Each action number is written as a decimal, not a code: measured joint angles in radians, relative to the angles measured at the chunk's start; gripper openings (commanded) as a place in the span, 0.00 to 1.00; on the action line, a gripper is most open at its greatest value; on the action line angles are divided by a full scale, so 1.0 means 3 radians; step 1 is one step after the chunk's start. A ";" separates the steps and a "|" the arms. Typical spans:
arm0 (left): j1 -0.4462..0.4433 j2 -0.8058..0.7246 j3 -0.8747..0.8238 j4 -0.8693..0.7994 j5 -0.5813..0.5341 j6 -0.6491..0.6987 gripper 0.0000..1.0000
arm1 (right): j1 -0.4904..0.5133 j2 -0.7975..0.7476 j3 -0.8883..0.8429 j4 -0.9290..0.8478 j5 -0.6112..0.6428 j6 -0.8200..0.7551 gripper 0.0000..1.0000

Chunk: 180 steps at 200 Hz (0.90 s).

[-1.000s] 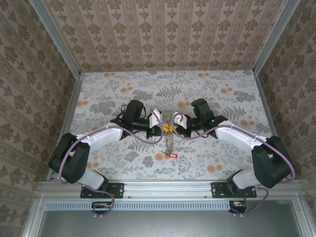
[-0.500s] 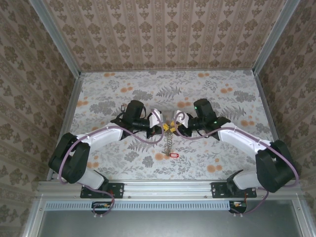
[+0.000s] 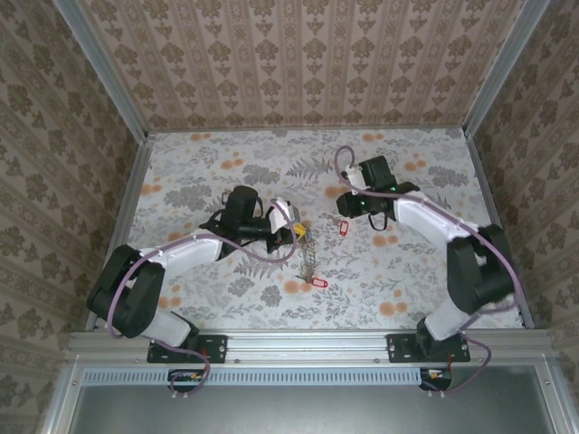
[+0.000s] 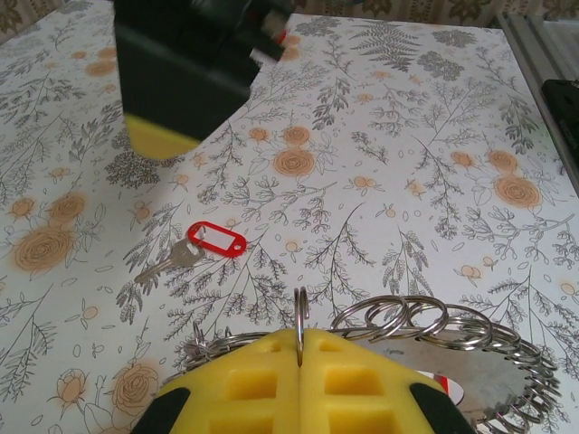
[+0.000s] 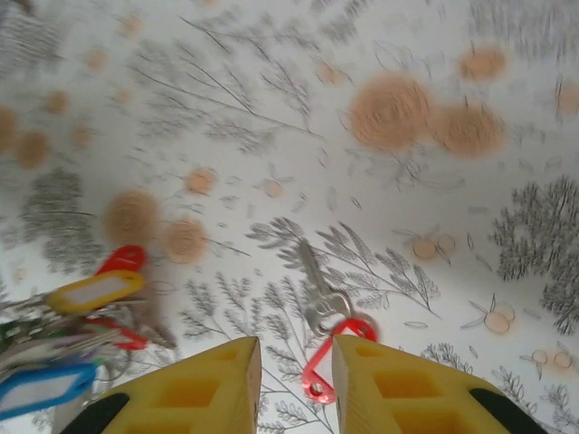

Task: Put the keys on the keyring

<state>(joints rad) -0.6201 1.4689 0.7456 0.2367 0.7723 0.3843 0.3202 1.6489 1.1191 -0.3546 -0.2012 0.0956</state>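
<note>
My left gripper point(image 3: 296, 231) point(image 4: 298, 362) is shut on a thin metal ring, edge-on between its yellow pads. The keyring point(image 4: 425, 318) curves off to the right of those pads, fringed with small split rings. In the top view it hangs below the left gripper as a string of keys point(image 3: 310, 259) ending in a red tag point(image 3: 317, 282). My right gripper point(image 3: 347, 215) point(image 5: 295, 380) is open, low over a single grey key point(image 5: 317, 287) with a red tag point(image 5: 327, 363) lying on the table between its fingertips. That same key point(image 4: 215, 242) lies on the table in the left wrist view.
A bunch of yellow, blue and red tags point(image 5: 83, 298) sits at the left edge of the right wrist view. The flowered table point(image 3: 416, 271) is walled by patterned panels on three sides. A metal rail point(image 3: 308, 344) runs along the near edge.
The right gripper opened, let go at the ring and swung back and right; a red-tagged key now lies under it. The left gripper closed on the ring, staying in about the same place.
</note>
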 measured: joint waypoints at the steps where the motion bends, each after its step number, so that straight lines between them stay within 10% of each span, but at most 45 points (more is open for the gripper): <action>1: 0.0000 0.0000 0.0000 0.0000 0.0000 0.0000 0.00 | -0.0004 0.0024 0.0017 -0.0027 0.0005 0.0011 0.32; 180: 0.0000 0.0000 0.0000 -0.0003 -0.0009 -0.0024 0.00 | -0.0031 0.0983 0.0576 -0.0735 0.0020 0.0944 0.25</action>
<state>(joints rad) -0.6201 1.4689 0.7456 0.2359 0.7696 0.3771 0.3111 1.9438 1.2919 -0.5751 -0.1951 0.3786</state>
